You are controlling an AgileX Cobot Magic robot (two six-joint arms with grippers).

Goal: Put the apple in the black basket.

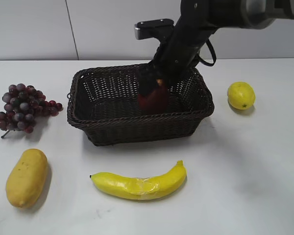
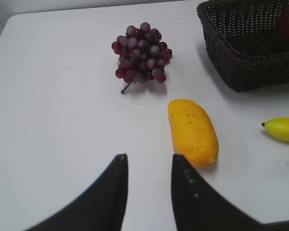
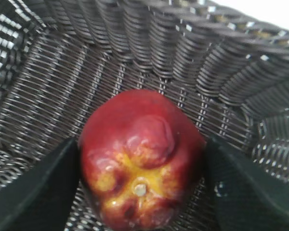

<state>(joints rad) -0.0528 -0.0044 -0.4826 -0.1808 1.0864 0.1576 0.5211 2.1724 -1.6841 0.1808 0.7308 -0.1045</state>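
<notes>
Inside the large dark woven wicker basket, our right gripper grips the glossy dark red apple; only releasing remains, our left gripper idle, open

The apple is sitting low inside the black basket, near its middle and toward the far wall, its dark red glossy skin showing a yellowish, lumpy dimpled end with a small pale stem spot facing the right wrist camera. Whether it is resting on the woven floor is not clear. The black basket is standing upright on the bench, a large rectangular dark wicker piece with flared sides and a braided rim; its corner is also showing at the left wrist view's upper right.
</notes>
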